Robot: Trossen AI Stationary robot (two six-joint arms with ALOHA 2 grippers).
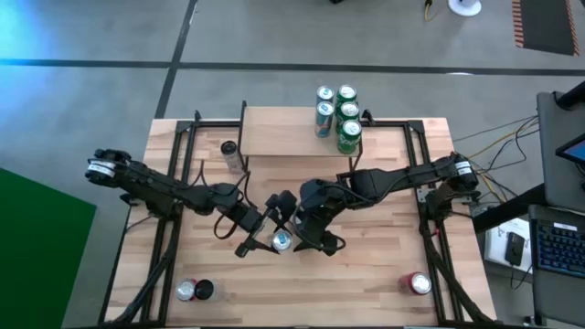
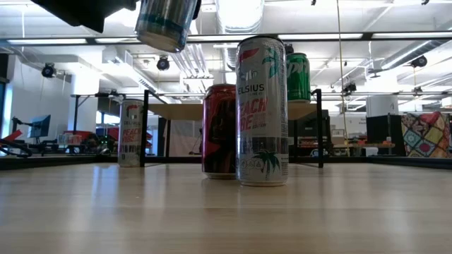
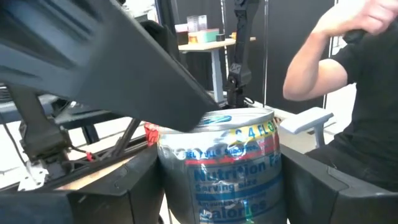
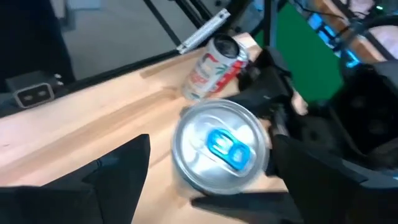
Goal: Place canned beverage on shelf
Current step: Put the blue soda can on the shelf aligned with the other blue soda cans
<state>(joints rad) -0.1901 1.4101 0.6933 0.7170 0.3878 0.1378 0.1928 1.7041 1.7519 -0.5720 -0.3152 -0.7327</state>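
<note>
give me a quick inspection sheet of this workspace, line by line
surface: light wood table.
job's things: shelf at the far edge, five cans on its right end; silver can mid-table.
clutter: can by the shelf, two cans near left, red can near right.
grippers: left hand and right hand both at the silver can, which looks lifted.
cables: wires right of table.
surroundings: person behind.

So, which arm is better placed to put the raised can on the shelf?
Left, probably. The left gripper clamps the can by its sides; the right gripper only brackets it loosely. The shelf is bare toward the left.
</note>
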